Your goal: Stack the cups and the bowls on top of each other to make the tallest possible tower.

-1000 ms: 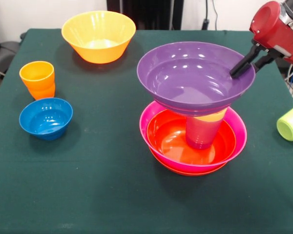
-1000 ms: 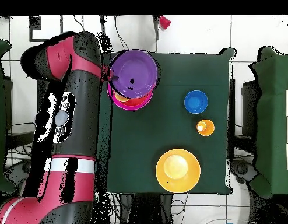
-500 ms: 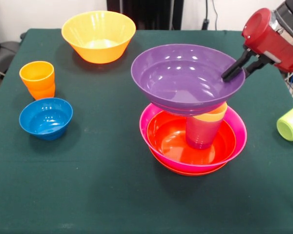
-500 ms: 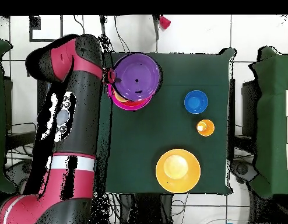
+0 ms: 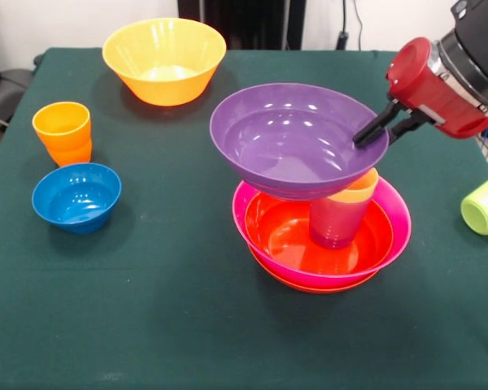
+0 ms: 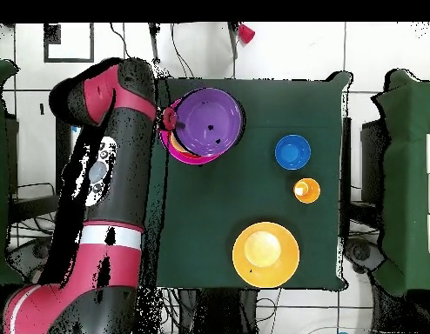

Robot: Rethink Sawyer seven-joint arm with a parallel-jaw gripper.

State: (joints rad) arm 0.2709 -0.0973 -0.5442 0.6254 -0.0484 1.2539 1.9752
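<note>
purple bowl (image 5: pixel 297 142) pinched at its right rim by the claw (image 5: pixel 372 132), held off-centre and tilted above the yellow cup (image 5: pixel 355 190) inside the red-orange bowl (image 5: pixel 309 244). likely to tip off onto the counter (image 5: pixel 146 309) if let go here.

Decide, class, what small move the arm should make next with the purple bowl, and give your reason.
Probably nudge the purple bowl back to the picture's right before releasing. The pincer grips its rim, and the bowl is held off-centre, tilted, overhanging the yellow cup toward the left in the front view.
</note>
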